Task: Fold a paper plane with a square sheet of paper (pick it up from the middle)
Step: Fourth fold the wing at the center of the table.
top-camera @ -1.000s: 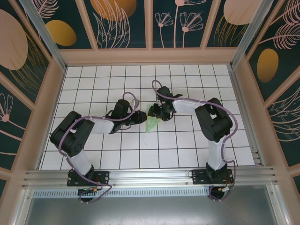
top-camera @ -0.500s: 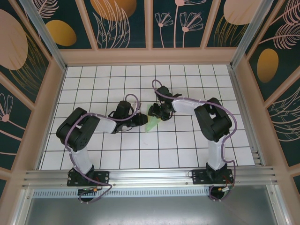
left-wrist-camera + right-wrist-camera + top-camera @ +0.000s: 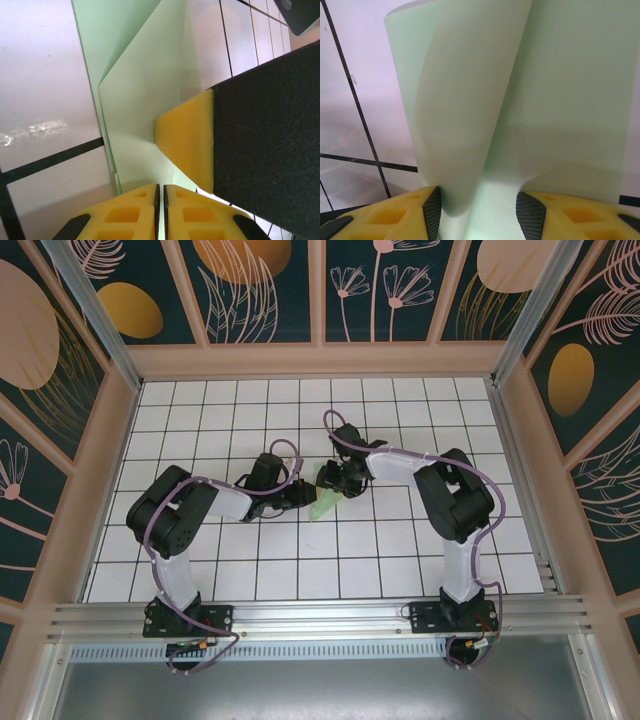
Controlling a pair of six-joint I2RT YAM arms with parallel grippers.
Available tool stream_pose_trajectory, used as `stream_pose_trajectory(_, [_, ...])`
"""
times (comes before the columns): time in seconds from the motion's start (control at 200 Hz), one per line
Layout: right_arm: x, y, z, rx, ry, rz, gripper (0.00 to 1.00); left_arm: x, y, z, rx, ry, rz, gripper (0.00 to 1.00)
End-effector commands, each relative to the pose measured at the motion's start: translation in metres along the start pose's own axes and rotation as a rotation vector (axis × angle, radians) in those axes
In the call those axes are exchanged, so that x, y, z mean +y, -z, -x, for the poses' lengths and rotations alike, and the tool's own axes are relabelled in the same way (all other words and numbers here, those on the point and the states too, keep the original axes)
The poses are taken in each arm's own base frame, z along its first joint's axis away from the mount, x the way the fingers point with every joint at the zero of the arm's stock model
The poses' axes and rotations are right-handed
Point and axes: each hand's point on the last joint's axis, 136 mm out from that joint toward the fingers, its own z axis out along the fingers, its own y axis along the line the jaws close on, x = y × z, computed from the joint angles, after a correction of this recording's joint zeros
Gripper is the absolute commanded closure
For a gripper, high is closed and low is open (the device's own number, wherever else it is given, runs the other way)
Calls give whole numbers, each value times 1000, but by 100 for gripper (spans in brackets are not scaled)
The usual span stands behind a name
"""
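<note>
Paper plane (image 3: 322, 503) is near the middle of the white grid table (image 3: 250, 570), a pale green pointed shape. Its tip points toward the near edge and it sits right btwn the 2 arms.

The left gripper (image 3: 303, 495) comes in from the left at the plane's edge, and the right gripper (image 3: 333, 480) is over the far end of it. The 2 heads are just beside each other.

Left wrist cam: the left gripper (image 3: 160, 192) has its 2 yellow fingers clenched almost flat together, w/ just a thin slit btwn them. The green paper (image 3: 135, 100) runs straight into that slit, so it looks pinched on the paper's edge. Folded layers fan out beyond, lying on the tiles. 1 yellow pad (image 3: 185, 140) of the other arm rests on the top layer.

Right wrist cam: the right gripper (image 3: 480, 210) has its jaws standing apart. A raised flap of the paper (image 3: 470, 100) curls up btwn them, and the curl touches the left-hand pad (image 3: 432, 210). Can't tell whether it's actually squeezing the flap or only straddling it.
</note>
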Motion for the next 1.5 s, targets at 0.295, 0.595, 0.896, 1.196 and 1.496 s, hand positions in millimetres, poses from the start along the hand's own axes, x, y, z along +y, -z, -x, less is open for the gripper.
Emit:
stream_pose_trajectory(0.295, [-117,-63,-58,155,-58,-383,49,13,-5,-3,16,17,54,85])
stream_pose_trajectory(0.595, [-109,-61,-53,148,-51,-364,49,30,-5,-8,29,37,131,86])
stream_pose_trajectory(0.896, [-27,-12,3,1,50,-159,49,48,-6,-18,60,54,203,87])
stream_pose_trajectory(1.196, [16,32,35,-104,101,-46,52,47,-6,-17,61,50,203,87])
stream_pose_trajectory(1.496, [19,32,31,-101,170,-3,68,46,-7,-16,60,52,199,87])
